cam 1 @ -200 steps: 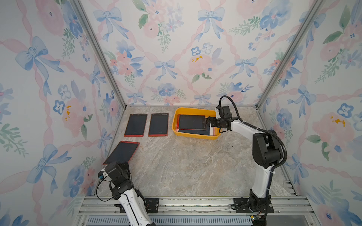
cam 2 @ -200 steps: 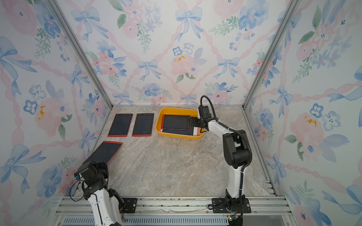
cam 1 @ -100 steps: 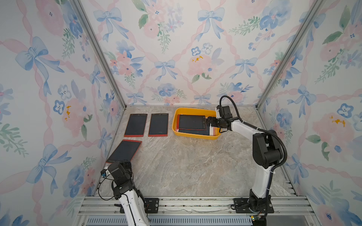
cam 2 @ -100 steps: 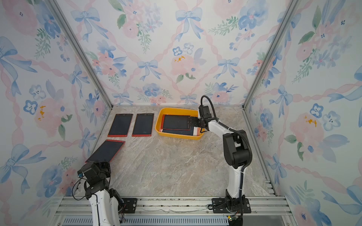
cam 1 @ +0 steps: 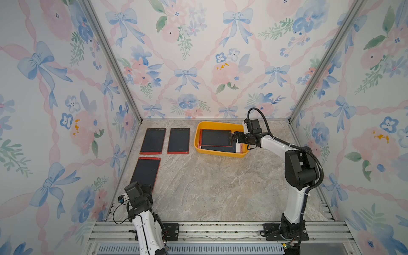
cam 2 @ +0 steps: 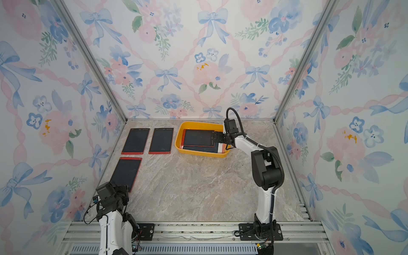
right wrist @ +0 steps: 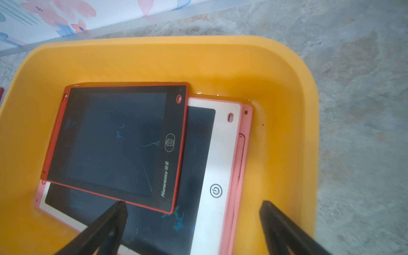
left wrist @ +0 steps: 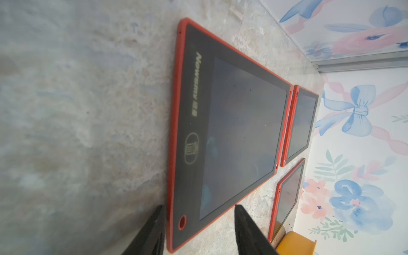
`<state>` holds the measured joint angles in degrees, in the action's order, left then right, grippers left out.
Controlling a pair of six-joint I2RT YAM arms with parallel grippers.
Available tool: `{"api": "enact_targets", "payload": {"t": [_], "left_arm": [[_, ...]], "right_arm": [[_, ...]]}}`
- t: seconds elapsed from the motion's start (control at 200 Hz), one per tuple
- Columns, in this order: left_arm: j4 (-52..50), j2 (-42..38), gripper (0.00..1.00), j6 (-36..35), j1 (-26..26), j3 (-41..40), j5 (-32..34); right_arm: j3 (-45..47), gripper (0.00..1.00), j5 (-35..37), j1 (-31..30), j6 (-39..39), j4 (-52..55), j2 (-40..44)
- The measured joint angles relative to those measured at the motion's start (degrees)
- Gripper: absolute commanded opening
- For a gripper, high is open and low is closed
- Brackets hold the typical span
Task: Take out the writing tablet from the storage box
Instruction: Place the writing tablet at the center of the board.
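- The storage box [cam 1: 220, 154] sits on the bench [cam 1: 220, 194] just right of centre in both top views, close to the back wall. Two writing tablets are left inside it.
- In the right wrist view, the red-framed tablet [right wrist: 114, 141] lies on top. It is skewed across a pink-and-white tablet [right wrist: 220, 154] that rests flat on the floor of the box.
- Three more tablets lie flat on the bench, left of centre in a top view. The far-left tablet [cam 1: 153, 141] and the second tablet [cam 1: 178, 140] lie side by side next to the box, and the third tablet [cam 1: 145, 174] lies below them in the frame.
- The right arm [cam 1: 273, 143] reaches over the right end of the box. The right jaws are spread wide and grasp nothing, hanging just above the nearest corner of the red-framed tablet.
- The left arm [cam 1: 141, 198] is at the lower left. In the left wrist view the left jaws are parted on either side of a corner of the third tablet, which lies flat. They are not clamped on it.
- The step in hand looks like the left hand setting down and releasing the third tablet on the bench. The left side appears finished with the third tablet.
- The next move calls for lowering the right jaws onto the short edge of the top tablet, closing on it there, and lifting it clear of the rim.
- The tablet is thin and offers little to grip, and the box wall is close. A shallow bite could slip or drag the lower tablet along.
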<state>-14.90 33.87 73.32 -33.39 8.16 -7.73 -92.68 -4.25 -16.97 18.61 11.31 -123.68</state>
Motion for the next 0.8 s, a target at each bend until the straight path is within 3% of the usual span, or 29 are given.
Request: {"api": "enact_targets", "payload": {"t": [0.28,0.455,0.635,0.8], "left_arm": [[-0.04,-0.04,0.67,-1.18,0.04,0.02,0.09],[-3.32,-0.04,0.81,-2.51,0.04,2.27,2.67],[-7.26,1.29,0.92,-5.81,0.07,8.66,6.93],[-8.57,7.17,0.93,-10.34,2.32,16.76,9.99]], "right_arm": [[0.0,0.97,0.07,0.0,0.0,0.0,0.0],[0.0,0.97,0.15,0.0,0.0,0.0,0.0],[0.0,0.97,0.17,0.0,0.0,0.0,0.0],[0.09,0.97,0.39,0.0,0.0,-0.07,0.02]]}}
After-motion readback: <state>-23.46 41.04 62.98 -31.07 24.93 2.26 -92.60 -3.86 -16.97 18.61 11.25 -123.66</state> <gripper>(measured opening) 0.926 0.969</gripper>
